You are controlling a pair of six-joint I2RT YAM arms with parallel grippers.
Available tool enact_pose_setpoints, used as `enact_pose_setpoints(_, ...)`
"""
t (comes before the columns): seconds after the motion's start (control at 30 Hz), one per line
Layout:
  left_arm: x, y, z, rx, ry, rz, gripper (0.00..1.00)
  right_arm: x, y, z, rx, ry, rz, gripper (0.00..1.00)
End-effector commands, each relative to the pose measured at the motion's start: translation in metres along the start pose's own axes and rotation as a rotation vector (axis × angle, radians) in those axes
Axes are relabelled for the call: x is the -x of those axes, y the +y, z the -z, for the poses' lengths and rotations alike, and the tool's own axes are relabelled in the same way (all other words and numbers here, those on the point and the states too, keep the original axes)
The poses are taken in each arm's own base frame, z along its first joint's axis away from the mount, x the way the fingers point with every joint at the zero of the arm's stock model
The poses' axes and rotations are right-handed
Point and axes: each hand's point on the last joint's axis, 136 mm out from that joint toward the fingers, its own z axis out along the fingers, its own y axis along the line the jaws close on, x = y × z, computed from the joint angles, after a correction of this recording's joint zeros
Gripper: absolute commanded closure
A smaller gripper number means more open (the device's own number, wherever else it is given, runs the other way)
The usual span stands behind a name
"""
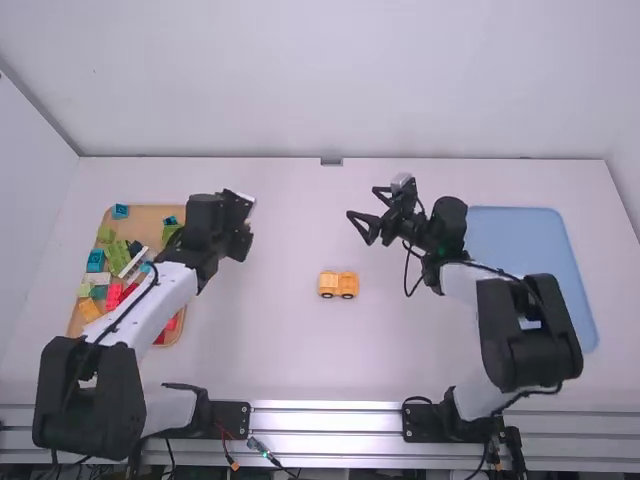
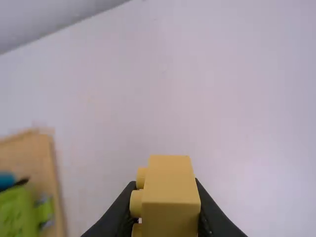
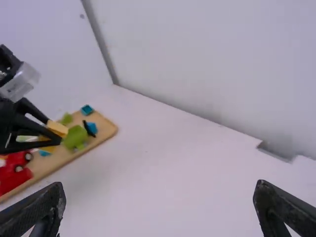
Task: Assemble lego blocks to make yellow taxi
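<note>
Taxi (image 1: 338, 284) stands on the table (image 1: 300, 350) near its middle, upright, with two dark wheels (image 1: 326, 295) turned to the side of six o'clock. I take the clock from the high view, with the taxi as its centre and twelve pointing away from the arms. As I judge, the work is about half done or a little more: the base with wheels and some yellow pieces are already joined, but how many pieces, I cannot tell. The left gripper (image 3: 55, 131), at ten o'clock and well apart from the taxi, has its fingers narrowed around a yellow block (image 2: 170, 197), whose studs show on one side. This block is probably the next part, so what is left would be to carry it towards four o'clock, turn it studs up if needed, set it on the body and press; perhaps a roof piece also remains. The right gripper (image 3: 159, 188), a little past twelve o'clock, is wide and holds nothing; it could steady the taxi while the block is pressed. At nine o'clock lies the wooden tray (image 1: 150, 213) with the spare blocks (image 1: 118, 257), and at three o'clock the blue tray (image 1: 515, 240), maybe for the finished taxi.
</note>
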Motion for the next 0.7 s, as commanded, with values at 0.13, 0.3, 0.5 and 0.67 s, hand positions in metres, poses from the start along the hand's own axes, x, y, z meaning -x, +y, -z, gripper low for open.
enact_pose_setpoints(0.13, 0.037, -0.078, 0.014, -0.303, -0.179, -0.138, 0.98, -0.023, 0.006, -0.012, 0.111, -0.020, -0.254, 0.01)
enact_pose_setpoints(0.3, 0.054, -0.100, 0.010, -0.347, -0.269, -0.174, 0.98, -0.024, 0.015, -0.019, 0.152, -0.061, -0.298, 0.01)
enact_pose_setpoints(0.5, 0.058, -0.120, -0.005, -0.376, -0.313, -0.205, 0.98, -0.028, 0.022, -0.029, 0.146, -0.054, -0.290, 0.01)
enact_pose_setpoints(0.67, 0.062, -0.122, -0.011, -0.383, -0.326, -0.169, 0.98, -0.029, 0.025, -0.030, 0.150, -0.052, -0.294, 0.01)
